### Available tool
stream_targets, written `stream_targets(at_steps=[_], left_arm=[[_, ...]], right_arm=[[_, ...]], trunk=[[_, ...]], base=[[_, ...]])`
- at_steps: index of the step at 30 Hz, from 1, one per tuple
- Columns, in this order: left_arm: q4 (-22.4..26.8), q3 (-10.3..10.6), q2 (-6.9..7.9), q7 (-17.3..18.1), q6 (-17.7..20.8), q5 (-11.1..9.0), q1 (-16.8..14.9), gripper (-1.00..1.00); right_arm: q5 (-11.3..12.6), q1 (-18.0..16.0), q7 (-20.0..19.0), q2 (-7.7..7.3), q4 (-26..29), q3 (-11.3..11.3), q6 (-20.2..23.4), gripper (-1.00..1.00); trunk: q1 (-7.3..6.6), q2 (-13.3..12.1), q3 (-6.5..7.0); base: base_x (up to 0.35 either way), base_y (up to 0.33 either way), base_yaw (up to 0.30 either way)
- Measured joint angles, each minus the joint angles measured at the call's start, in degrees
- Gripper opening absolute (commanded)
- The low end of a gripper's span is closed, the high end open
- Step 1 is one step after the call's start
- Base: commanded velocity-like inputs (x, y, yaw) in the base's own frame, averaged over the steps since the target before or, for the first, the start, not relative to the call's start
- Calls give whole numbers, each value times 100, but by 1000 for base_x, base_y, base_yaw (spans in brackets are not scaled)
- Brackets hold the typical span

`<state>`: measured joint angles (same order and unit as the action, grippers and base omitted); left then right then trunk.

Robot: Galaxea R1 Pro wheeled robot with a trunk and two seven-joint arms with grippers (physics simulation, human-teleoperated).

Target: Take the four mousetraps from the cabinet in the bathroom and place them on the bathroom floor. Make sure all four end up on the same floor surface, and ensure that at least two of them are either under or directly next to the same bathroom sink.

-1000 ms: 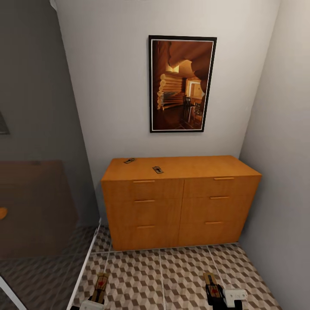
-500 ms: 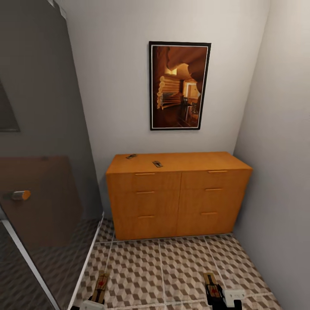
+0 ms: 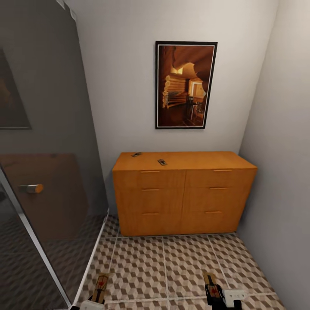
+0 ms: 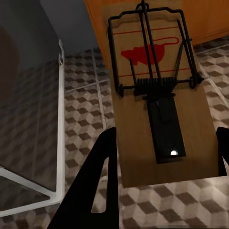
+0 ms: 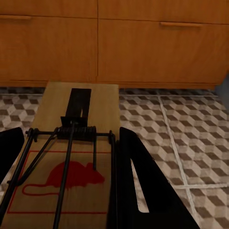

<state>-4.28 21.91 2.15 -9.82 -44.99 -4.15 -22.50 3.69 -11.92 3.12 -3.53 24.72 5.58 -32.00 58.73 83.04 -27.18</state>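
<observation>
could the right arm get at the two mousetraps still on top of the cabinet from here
Probably not. The right gripper is already shut on a mousetrap, and the two on the cabinet top lie across open floor.

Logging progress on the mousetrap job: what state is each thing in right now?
Left gripper: shut on a mousetrap.
Right gripper: shut on a second mousetrap.
Two mousetraps: lying on the cabinet top.
Cabinet: drawers closed.
</observation>
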Motion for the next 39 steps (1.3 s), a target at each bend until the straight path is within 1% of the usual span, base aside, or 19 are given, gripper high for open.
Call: stream_targets(at_steps=[5,8,17,29,39], left_arm=[[0,2,0,-4,0,0,0,-100],[0,1,0,-3,2,0,0,-100],[0,2,-5,-2,9,0,0,-100],[1,1,-17,-4,11,0,0,-100],[0,-4,-18,-2,9,0,0,-100]], right_arm=[[0,0,0,0,0,0,0,-100],[0,0,0,0,1,0,0,-100],[0,0,0,0,1,0,0,-100],[0,0,0,8,3,0,0,-100],[-6,0,0,8,-1,0,0,-100]], trunk=[[0,0,-33],[2,0,-53],[3,0,-105],[3,0,-154],[0,0,-167]], base=[[-10,0,187],[-163,0,187],[-302,-35,187],[-282,-173,201],[-45,-36,218]])
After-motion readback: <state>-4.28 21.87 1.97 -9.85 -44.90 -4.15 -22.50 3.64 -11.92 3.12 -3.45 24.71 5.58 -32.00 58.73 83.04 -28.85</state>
